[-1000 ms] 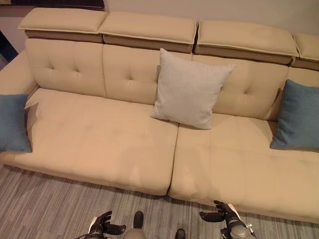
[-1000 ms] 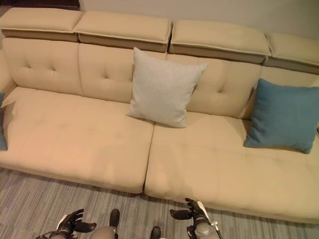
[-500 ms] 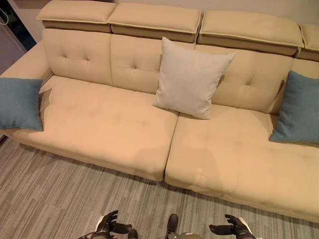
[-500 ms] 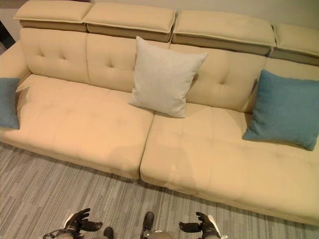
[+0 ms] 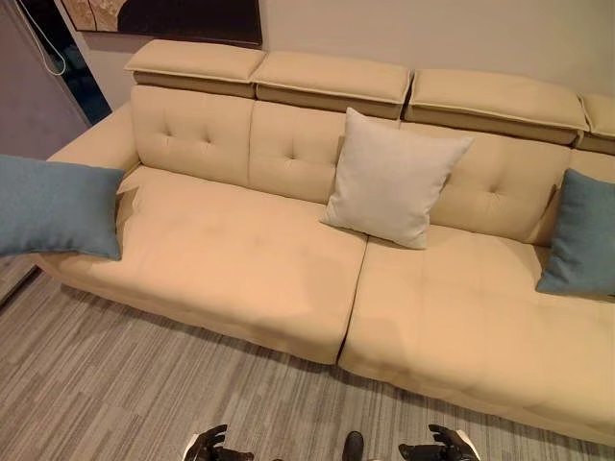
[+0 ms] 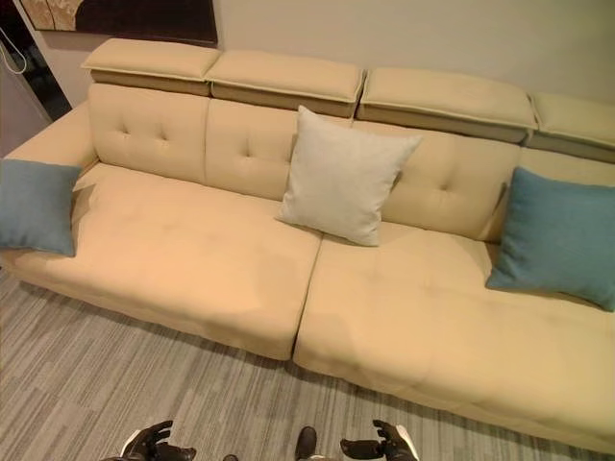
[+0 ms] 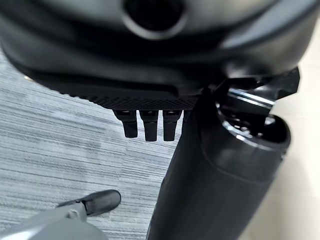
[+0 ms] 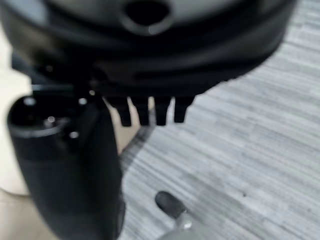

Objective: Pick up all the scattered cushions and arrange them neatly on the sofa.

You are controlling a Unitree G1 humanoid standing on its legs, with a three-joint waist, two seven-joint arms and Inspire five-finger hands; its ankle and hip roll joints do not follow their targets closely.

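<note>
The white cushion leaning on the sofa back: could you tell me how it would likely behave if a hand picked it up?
The white cushion looks plump and cloth-covered, so it is probably light and would give under the fingers. It stands tilted against the sofa backrest, so a push would likely topple it flat rather than slide it.

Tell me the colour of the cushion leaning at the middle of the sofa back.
Pale grey-white cushion, plain, against the beige sofa; clearest in the right eye view.

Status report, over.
Both hands, left and right, open, empty, well above the floor. Three cushions on the sofa: blue, white, blue. Nothing in the way.
</note>
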